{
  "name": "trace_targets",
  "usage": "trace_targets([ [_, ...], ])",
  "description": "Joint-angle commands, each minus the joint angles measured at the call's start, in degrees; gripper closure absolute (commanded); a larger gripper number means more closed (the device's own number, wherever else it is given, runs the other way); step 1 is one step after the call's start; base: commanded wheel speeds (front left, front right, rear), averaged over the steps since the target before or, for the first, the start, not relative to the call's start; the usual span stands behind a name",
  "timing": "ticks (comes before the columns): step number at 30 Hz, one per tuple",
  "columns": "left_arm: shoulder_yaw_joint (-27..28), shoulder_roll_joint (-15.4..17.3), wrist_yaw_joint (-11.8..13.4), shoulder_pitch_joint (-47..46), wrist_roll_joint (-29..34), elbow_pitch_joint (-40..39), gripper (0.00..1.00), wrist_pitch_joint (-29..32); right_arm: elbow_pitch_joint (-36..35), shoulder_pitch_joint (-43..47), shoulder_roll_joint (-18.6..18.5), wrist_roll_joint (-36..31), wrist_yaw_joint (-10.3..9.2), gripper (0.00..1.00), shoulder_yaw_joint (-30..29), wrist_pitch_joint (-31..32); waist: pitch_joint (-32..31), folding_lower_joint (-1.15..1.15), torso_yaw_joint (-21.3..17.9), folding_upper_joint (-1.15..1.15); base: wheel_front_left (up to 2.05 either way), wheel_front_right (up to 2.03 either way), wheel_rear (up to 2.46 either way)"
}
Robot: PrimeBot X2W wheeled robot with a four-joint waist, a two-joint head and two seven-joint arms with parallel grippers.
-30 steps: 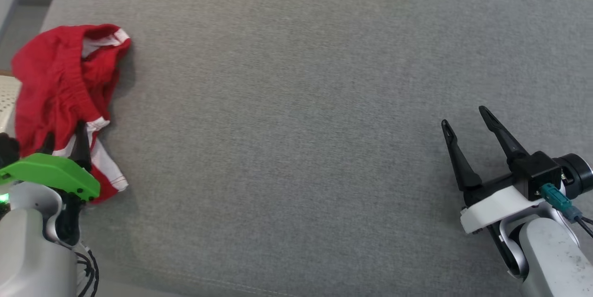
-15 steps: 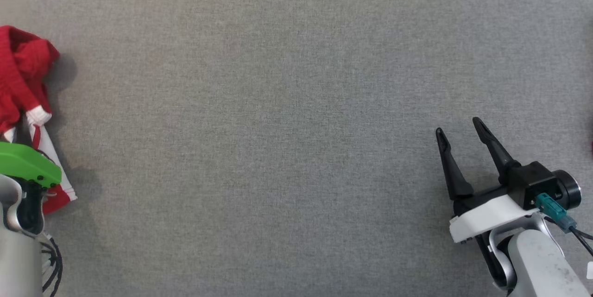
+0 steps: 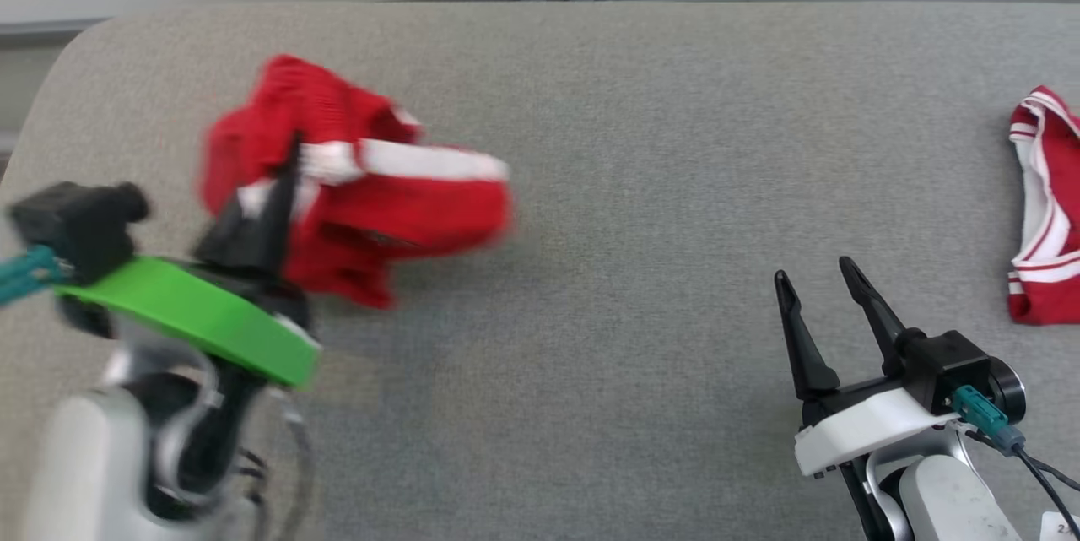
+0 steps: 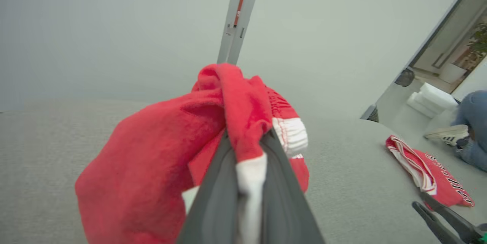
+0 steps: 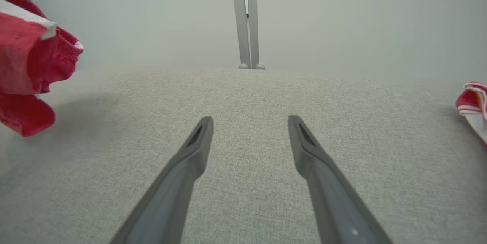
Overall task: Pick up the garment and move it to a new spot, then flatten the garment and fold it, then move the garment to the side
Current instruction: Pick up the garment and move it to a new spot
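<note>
Red garment (image 3: 363, 186) lifted off a grey upholstered surface (image 3: 591, 144) by the robot's left gripper (image 3: 291, 154).

Over the left part of the surface, the left gripper, which stood open around the crumpled cloth a second ago, has now closed tight on a red-and-white fold. The garment hangs bunched and blurred in the air, its shadow on the surface below. The pick-up looks done and the carry to a new spot under way; flattening and folding remain. Over the surface's right part, the right gripper (image 3: 812, 271) hovers with fingers spread wide, holding nothing. At the surface's far right edge lies a second red-and-white garment (image 3: 1042, 212), folded.
</note>
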Motion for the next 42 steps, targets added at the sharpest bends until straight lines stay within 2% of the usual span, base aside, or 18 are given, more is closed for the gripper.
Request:
trace_targets([
  [1, -2.36, -1.82, 0.21, 1.57, -1.71, -3.52, 1.00, 1.92, -0.09, 1.24, 0.23, 0.14, -0.11, 0.00, -0.44, -0.16, -1.76, 0.00, -2.38, 0.00, 0.00, 0.00, 0.00],
  [4, -7.87, -4.76, 0.79, 3.65, -4.56, -10.51, 1.00, 6.27, -0.25, 1.09, 0.78, 0.07, -0.10, 0.00, -0.53, -0.16, -1.84, 0.00, -4.59, 0.00, 0.00, 0.00, 0.00],
  [7, -12.93, -7.46, 1.31, 5.06, -7.17, -14.30, 1.00, 9.42, -0.48, 0.17, 1.10, 0.14, -0.11, 0.00, -0.05, -0.16, -1.43, 0.00, -8.26, 0.00, 0.00, 0.00, 0.00],
  [11, -16.13, -9.29, 2.28, 4.35, -8.37, -13.80, 1.00, 10.93, -0.91, -0.15, 1.83, 0.39, -0.10, 0.00, 0.29, -0.16, -1.06, 0.00, -13.32, 0.00, 0.00, 0.00, 0.00],
  [14, -16.67, -10.69, 3.85, 2.66, -10.57, -9.94, 1.00, 10.54, -1.18, 0.00, 2.31, 0.81, -0.10, 0.00, 0.38, -0.16, -0.74, 0.00, -17.75, 0.00, 0.00, 0.00, 0.00],
  [16, -15.12, -10.97, 5.72, 1.17, -11.32, -5.32, 1.00, 10.03, -1.07, 0.13, 2.58, 0.87, -0.10, 0.00, 0.74, -0.16, -0.58, 0.00, -20.64, 0.00, 0.00, 0.00, 0.00],
  [20, -9.74, -11.35, 10.23, -2.32, -13.26, 9.73, 1.00, 8.53, -0.73, 0.34, 2.89, 1.25, -0.10, 0.00, 1.69, -0.16, 0.31, 0.00, -25.62, 0.00, 0.00, 0.00, 0.00],
  [24, -4.43, -10.31, 12.65, -6.44, -10.82, 26.88, 1.00, 1.50, -0.32, 0.83, 2.98, 1.63, -0.10, 0.00, 1.79, -0.16, 0.63, 0.00, -28.41, 0.00, 0.00, 0.00, 0.00],
  [26, -3.53, -9.68, 12.37, -8.08, -9.47, 33.70, 1.00, -2.12, -0.29, 0.93, 3.05, 1.61, -0.10, 0.00, 1.90, -0.16, 0.66, 0.00, -29.03, 0.00, 0.00, 0.00, 0.00],
  [27, -3.72, -9.43, 11.70, -8.74, -8.35, 36.57, 0.86, -3.96, -0.29, 1.03, 3.06, 1.64, -0.10, 0.00, 1.70, -0.16, 0.64, 0.00, -29.02, 0.00, 0.00, 0.00, 0.00],
  [28, -4.16, -9.14, 11.03, -9.29, -7.17, 38.46, 0.64, -5.47, -0.31, 1.15, 3.06, 1.62, -0.10, 0.00, 1.38, -0.16, 0.61, 0.00, -28.84, 0.00, 0.00, 0.00, 0.00],
  [29, -4.79, -9.15, 10.11, -9.77, -6.62, 40.63, 0.00, -7.11, -0.35, 1.29, 3.07, 1.51, -0.10, 0.00, 0.94, -0.16, 0.52, 0.00, -28.35, 0.00, 0.00, 0.00, 0.00],
  [31, -6.25, -8.60, 8.73, -10.31, -3.98, 43.43, 0.00, -10.00, -0.48, 1.26, 3.11, 1.10, -0.09, 0.00, 0.56, -0.16, 0.17, 0.00, -27.26, 0.00, 0.00, 0.00, 0.00],
  [35, -10.09, -7.28, 8.46, -10.79, 3.07, 43.92, 0.00, -18.41, -1.35, 1.10, 2.90, 0.06, -0.10, 0.00, -0.71, -0.16, -1.35, 0.00, -24.04, 0.00, 0.00, 0.00, 0.00],
  [39, -11.47, -5.90, 9.54, -5.81, 6.92, 39.49, 0.00, -25.97, -2.09, 1.80, 1.50, -0.85, -0.10, 0.00, -1.21, -0.16, -4.09, 0.00, -20.73, 0.00, 0.00, 0.00, 0.00],
  [42, -11.50, -3.75, 12.28, -1.63, 10.15, 33.20, 0.00, -29.15, -3.37, 1.88, 0.08, -1.84, -0.10, 0.00, -2.24, -0.16, -5.89, 0.00, -18.04, 0.00, 0.00, 0.00, 0.00],
])
